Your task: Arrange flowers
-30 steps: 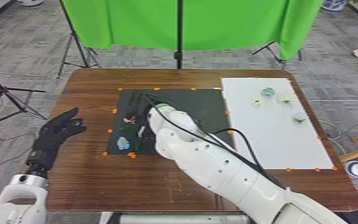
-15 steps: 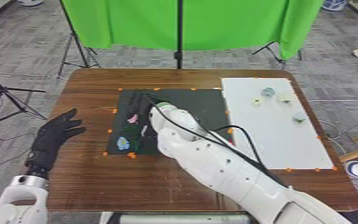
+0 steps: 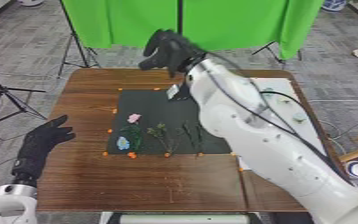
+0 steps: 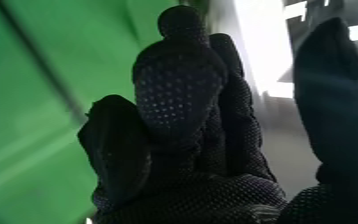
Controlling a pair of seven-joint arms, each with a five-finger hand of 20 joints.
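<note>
1. The flowers are shared between two grounds on the worktop (image 3: 87, 185): a black mat (image 3: 140, 102) and a white sheet (image 3: 278, 85). The mat seems to be where the picture is composed, the sheet a store for loose heads.
2. On the mat, the pink flower (image 3: 134, 118) lies above green leaves (image 3: 132, 134), so that the two probably read as a bloom on its foliage. The blue flower (image 3: 123, 143) sits low, beside those leaves, perhaps to fill the near left corner.
3. Two further groups of greenery, the middle stems (image 3: 162, 135) and the right stems (image 3: 194, 134), lie side by side to the right. Their spacing probably leaves each one room for a head.
4. Pale flowers (image 3: 300, 117) rest apart from one another on the sheet, likely so that each can be picked up without disturbing its neighbour.
5. The right robot hand (image 3: 171, 52) is raised beyond the mat's far edge, fingers partly curled and nothing between them. Up there it is clear of the light pieces, which a low sweep could drag.
6. The left robot hand (image 3: 45, 142) is off the mat's left side, empty, its fingers loosely spread; that looks like a waiting place out of the right arm's way.
7. The arrangement looks partly done. The next move probably calls for a gentle pinch on a pale flower, then lowering it onto the bare stems.
</note>
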